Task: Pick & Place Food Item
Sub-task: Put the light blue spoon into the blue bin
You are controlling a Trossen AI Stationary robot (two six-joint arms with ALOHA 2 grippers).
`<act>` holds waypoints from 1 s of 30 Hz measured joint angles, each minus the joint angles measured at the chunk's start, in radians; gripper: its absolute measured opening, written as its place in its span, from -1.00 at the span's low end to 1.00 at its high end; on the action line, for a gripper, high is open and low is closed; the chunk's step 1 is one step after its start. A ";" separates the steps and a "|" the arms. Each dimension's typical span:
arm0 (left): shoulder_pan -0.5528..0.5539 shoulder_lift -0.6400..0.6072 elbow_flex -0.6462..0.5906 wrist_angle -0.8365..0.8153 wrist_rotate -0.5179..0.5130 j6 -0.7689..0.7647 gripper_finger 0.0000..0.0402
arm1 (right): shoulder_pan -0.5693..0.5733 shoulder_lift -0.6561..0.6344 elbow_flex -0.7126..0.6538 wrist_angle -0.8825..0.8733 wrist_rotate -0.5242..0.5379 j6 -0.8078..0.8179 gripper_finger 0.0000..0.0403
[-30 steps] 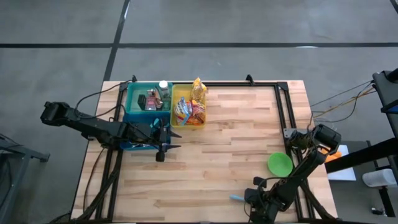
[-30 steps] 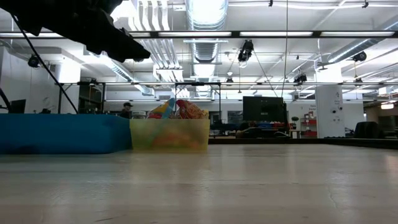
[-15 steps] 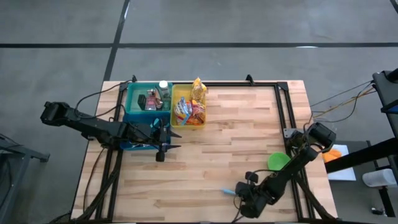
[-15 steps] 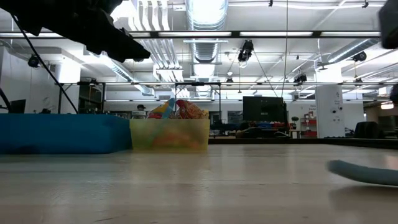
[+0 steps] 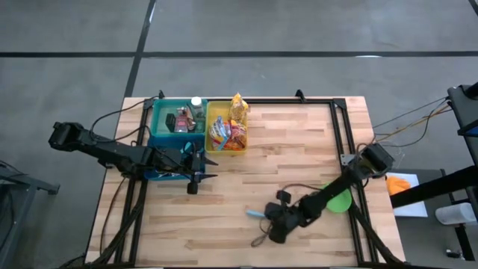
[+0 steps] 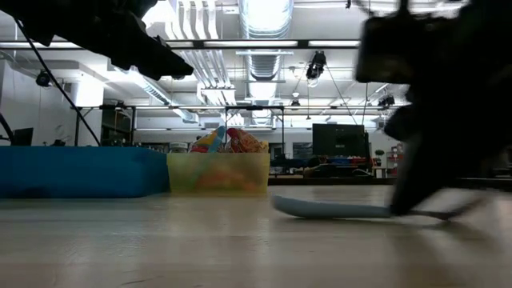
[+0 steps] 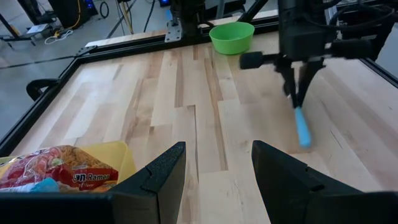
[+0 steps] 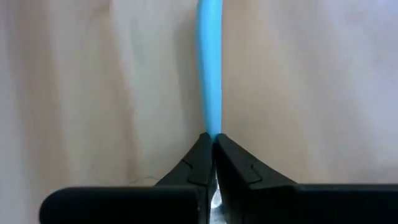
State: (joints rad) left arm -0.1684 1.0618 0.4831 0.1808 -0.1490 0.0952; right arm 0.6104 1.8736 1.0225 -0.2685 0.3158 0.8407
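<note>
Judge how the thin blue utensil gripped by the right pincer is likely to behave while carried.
The blue utensil probably stays stiff: it juts straight from the right pincer without drooping. It looks light, being so slender. Pinched only at one end, it may pivot or slip. Set flat on the wooden table, it seems unlikely to roll.

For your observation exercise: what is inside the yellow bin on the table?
The yellow bin holds colourful food packets, and one reads "Ramen". Another packet sticks up at its far end. Whatever lies beneath the top packets is covered.
</note>
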 joint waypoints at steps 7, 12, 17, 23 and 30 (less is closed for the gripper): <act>0.000 0.000 0.000 0.000 0.000 0.000 -0.08 | -0.116 0.000 0.000 0.121 0.003 -0.149 -0.96; 0.000 0.000 0.000 0.000 0.000 0.000 -0.08 | -0.188 -0.001 0.001 0.195 -0.002 -0.237 -0.95; 0.000 0.000 0.000 0.000 0.000 0.000 -0.08 | -0.231 -0.002 0.002 0.229 -0.023 -0.288 -0.95; 0.001 0.000 0.000 0.000 0.000 0.000 -0.08 | -0.246 -0.003 0.002 0.234 -0.061 -0.294 -0.95; 0.001 0.000 0.000 0.000 0.000 0.000 -0.08 | -0.208 -0.020 0.003 0.258 -0.027 -0.294 -0.94</act>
State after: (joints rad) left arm -0.1677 1.0618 0.4831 0.1806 -0.1488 0.0951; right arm 0.4022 1.8532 1.0260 -0.0105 0.2888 0.5468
